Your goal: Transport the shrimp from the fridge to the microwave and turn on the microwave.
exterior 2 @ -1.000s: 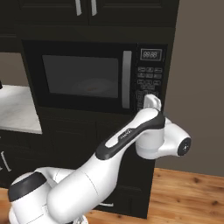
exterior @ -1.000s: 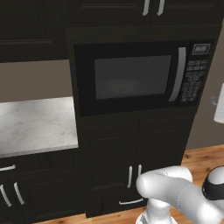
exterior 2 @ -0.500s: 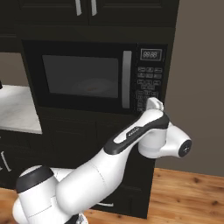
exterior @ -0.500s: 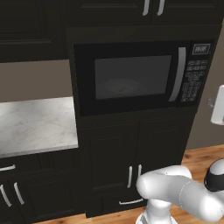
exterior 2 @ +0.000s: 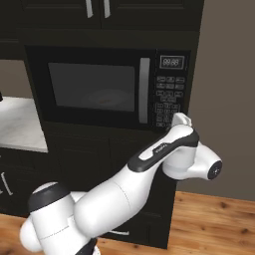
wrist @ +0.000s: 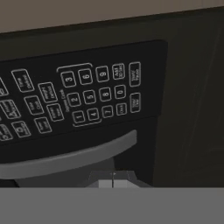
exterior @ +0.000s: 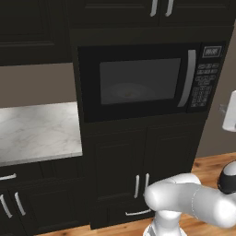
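Microwave (exterior: 143, 76): black built-in box, glossy; door shut, dark tinted window w/ pale round turntable (exterior: 125, 90) faintly visible thru glass. Shrimp: can't make out thru the glass.
Handle (exterior: 187, 78): curved silver bar, vertical, betw. window & keypad.
Keypad (exterior 2: 168, 102): flat black panel, rows of small white-outlined rect. buttons, digit keys legible in hand view; small grey display (exterior 2: 172, 62) above it.
Gripper (wrist: 113, 181): fingers together, nothing betw. them; tips at bottom of hand view, close in front of keypad (wrist: 87, 100), handle edge (wrist: 70, 155) lying across frame just above tips. Contact w/ panel: can't tell.
Arm (exterior 2: 149, 164): white smooth shell, dark joint bands, reaching up to keypad's lower right corner in right base view.
Cabinets (exterior: 133, 170): dark matte wood, panelled doors, thin silver bar pulls, above & below microwave.
Counter (exterior: 37, 131): white-grey marbled slab, left of microwave.
Floor (exterior 2: 219, 224): warm wood planks.
Wall (exterior 2: 229, 99): plain taupe, right of cabinets.
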Tool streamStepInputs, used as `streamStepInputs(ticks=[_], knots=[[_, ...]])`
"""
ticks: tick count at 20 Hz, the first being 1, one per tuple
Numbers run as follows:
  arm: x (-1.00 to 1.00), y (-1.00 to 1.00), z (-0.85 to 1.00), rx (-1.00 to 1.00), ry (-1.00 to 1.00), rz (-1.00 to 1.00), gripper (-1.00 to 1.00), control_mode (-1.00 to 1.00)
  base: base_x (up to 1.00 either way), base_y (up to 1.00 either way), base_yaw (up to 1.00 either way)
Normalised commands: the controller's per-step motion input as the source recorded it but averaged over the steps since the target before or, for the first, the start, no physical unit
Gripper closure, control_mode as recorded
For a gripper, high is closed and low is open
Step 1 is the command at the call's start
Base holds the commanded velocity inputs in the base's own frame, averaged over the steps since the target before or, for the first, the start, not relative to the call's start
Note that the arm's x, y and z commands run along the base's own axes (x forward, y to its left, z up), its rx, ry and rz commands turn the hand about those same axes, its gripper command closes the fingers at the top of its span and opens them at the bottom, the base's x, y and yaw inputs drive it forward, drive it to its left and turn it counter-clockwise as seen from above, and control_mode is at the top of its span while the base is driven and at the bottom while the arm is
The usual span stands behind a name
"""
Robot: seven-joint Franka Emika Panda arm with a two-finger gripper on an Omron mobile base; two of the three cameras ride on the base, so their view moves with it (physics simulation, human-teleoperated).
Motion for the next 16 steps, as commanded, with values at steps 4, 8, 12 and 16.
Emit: streamStepInputs(ticks=[4, 8, 12, 16], knots=[[0.18, -0.04, -0.17, 0.00, 0.00, -0.01, 1.00, -1.00, 0.00, 0.00, 0.00], [0.13, -0.02, -0.03, 0.00, 0.01, -0.02, 1.00, -1.00, 0.00, 0.00, 0.00], [0.12, -0.06, 0.00, 0.00, 0.01, -0.05, 1.00, -1.00, 0.00, 0.00, 0.00], [0.11, -0.03, -0.01, 0.00, 0.01, -0.07, 1.00, -1.00, 0.00, 0.00, 0.00]])
